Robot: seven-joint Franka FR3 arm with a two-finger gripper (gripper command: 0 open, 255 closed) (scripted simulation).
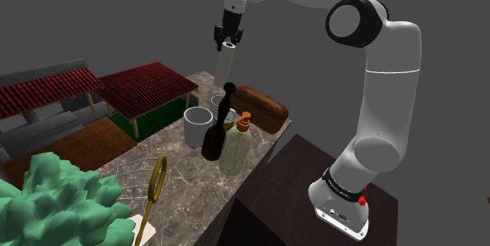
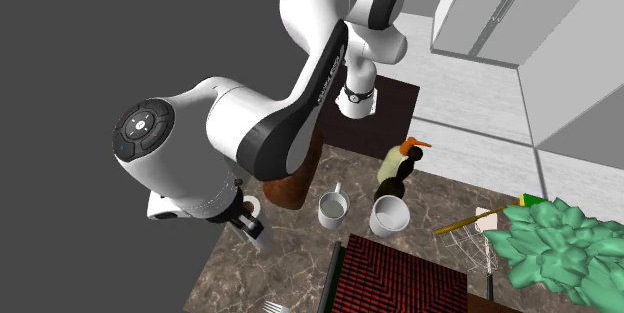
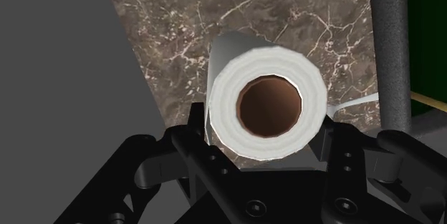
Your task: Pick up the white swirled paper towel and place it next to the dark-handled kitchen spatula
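White and ribbed, the paper towel (image 1: 227, 64) hangs upright, apparently lifted clear of the marbled tabletop (image 1: 184, 175), with the tool (image 1: 228, 42) clamped on its upper end. Its long axis runs vertical, and the brown cardboard core points up at the wrist. Carrying it well means staying above the dark bottle (image 1: 213, 138) and mug (image 1: 198, 125), keeping it plumb, then lowering just beside what looks like the dark-handled spatula (image 2: 489, 281).

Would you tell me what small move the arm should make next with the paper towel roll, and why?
Probably a short carry over the tabletop. The gripper clasps the paper towel roll by its top, and a mug and dark bottle stand close by, so staying high should clear them.
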